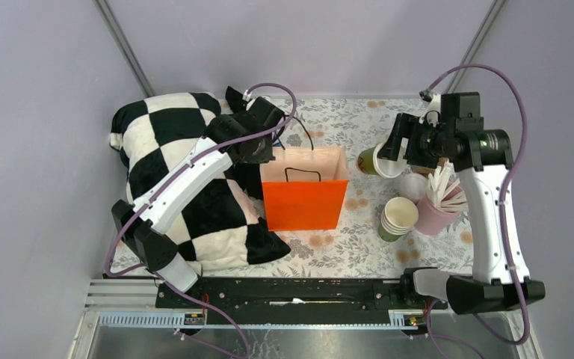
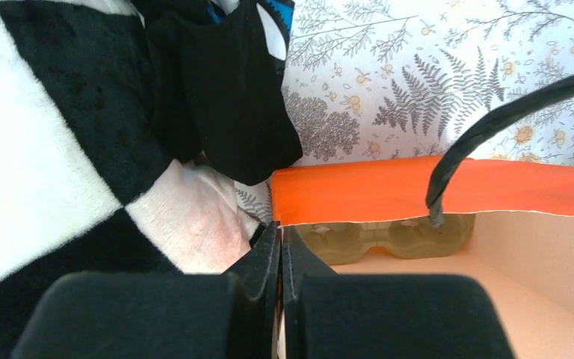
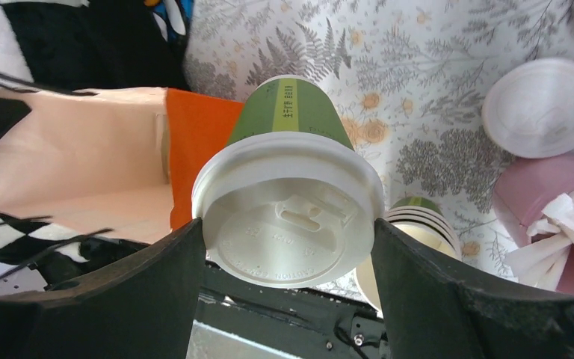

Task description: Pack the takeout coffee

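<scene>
Found left tool (image 2: 280, 243) clenched on bag (image 2: 389, 191) rim; right tool (image 3: 288, 247) grasping coffee (image 3: 291, 179) at lid, tipped sideways, just right of bag; cup stack (image 1: 397, 218) nearby.

Lidded green cup (image 1: 368, 161) sideways in right gripper (image 1: 390, 158) (beside orange bag (image 1: 304, 203))

Table (image 1: 329, 250): I see a cloth printed with ferns and orange blossoms covering the whole top.
Left: a black-and-white checked pillow (image 1: 187, 187) lies on the cloth, filling that side from far to near.
Middle: an orange bag (image 1: 304, 203) stands upright with its mouth open, its left side against the pillow.
Right, near: a stack of green cups (image 1: 397, 218) stands upright.
Right, beside the stack: a pink cup (image 1: 435, 217) stands just to its right.
Right, farther: a white lid (image 1: 412, 185) lies flat, close to the pink cup; I cannot tell whether they touch.
</scene>
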`<state>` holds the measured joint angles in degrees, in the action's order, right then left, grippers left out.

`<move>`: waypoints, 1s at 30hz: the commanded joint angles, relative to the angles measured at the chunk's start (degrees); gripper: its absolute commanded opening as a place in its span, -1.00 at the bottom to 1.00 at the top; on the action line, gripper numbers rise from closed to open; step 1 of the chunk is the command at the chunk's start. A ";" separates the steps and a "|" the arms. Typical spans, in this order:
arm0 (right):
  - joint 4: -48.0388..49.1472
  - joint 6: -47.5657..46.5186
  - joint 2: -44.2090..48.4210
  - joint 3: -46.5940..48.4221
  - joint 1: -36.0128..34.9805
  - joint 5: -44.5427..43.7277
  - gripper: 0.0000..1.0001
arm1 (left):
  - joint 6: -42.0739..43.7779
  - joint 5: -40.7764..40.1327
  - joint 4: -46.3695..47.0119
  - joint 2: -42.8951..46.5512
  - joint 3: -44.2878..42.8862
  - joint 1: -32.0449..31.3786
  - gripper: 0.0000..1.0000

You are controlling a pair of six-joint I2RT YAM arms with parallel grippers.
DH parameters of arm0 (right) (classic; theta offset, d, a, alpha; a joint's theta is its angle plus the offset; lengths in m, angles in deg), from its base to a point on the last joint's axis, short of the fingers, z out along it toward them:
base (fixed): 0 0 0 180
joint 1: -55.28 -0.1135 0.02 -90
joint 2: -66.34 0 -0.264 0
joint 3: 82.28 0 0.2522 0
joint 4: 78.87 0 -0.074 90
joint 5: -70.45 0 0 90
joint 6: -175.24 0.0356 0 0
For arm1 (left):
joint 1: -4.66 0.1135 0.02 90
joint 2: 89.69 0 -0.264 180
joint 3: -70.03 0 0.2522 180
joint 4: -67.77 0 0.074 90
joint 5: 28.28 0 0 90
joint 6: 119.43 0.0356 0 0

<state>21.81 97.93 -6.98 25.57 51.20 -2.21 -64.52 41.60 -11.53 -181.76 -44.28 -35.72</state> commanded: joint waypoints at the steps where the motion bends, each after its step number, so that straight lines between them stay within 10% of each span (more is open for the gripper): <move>1: 5.34 -3.36 6.34 -0.74 -0.40 1.41 0.24 | 5.99 -1.16 7.19 4.81 0.83 0.08 -1.00; 15: 6.31 -6.90 10.03 1.08 -5.22 2.85 0.22 | 16.13 9.12 40.39 17.73 17.16 -0.30 -1.00; 30: 5.71 -8.31 8.12 4.39 -10.10 2.75 0.17 | 18.45 12.46 52.40 21.14 26.51 -0.31 -1.00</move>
<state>26.40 91.29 0.82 29.00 42.20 0.02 -47.43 52.46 33.48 -163.09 -16.85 -35.90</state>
